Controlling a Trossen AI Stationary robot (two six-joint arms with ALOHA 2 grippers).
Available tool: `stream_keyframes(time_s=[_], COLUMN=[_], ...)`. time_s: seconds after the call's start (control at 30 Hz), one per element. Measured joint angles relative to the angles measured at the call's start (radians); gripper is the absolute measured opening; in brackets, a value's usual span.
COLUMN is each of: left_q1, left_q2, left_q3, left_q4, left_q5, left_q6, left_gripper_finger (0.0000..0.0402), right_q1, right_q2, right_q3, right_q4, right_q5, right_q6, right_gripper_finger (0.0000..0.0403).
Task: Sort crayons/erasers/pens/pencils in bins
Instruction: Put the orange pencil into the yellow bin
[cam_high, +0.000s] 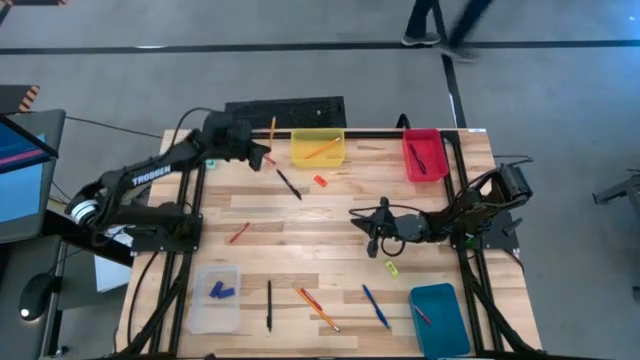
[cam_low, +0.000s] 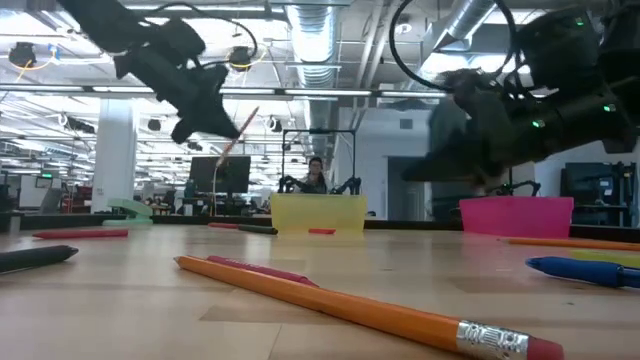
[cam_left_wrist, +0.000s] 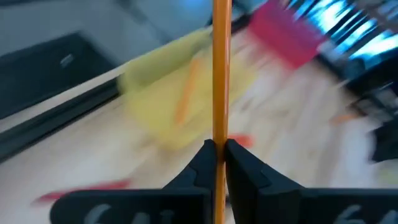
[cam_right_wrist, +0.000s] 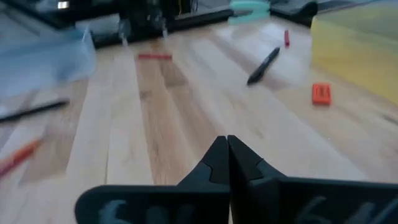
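My left gripper (cam_left_wrist: 217, 152) pinches an orange pencil (cam_left_wrist: 220, 68) near its middle, the yellow bin (cam_left_wrist: 163, 109) just ahead; held so low, it could pivot and miss the bin.

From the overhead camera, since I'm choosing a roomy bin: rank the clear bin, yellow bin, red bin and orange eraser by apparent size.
1. clear bin
2. yellow bin and red bin: too alike to rank
3. orange eraser, far the smallest

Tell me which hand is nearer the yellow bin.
Left. The left hand, shut on a pencil, hovers just beside the yellow bin; the right hand is shut and empty, mid-table, farther away.
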Motion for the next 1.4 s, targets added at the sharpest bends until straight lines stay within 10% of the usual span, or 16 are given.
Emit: stream_keyframes(time_s=[0.37, 0.8, 1.4], left_q1=[-0.281, -0.447, -0.556], left_q2=[-0.018, -0.018, -0.015], left_q3=[-0.236, -0.237, -0.237], left_q4=[0.673, 0.854, 0.936], left_q5=[-0.132, -0.224, -0.317], left_q6=[-0.290, -0.281, -0.265], left_gripper_finger=[0.0007, 0.0006, 0.0001], right_q1=[-0.138, -0.265, -0.283], right_q2=[0.000, 0.000, 0.000], right_q3=[0.255, 0.618, 0.674], right_q4=[-0.061, -0.487, -0.468], right_q5=[-0.141, -0.237, -0.370], right_q6=[0.052, 0.066, 0.021], right_gripper_finger=[0.0066, 0.0249, 0.0259])
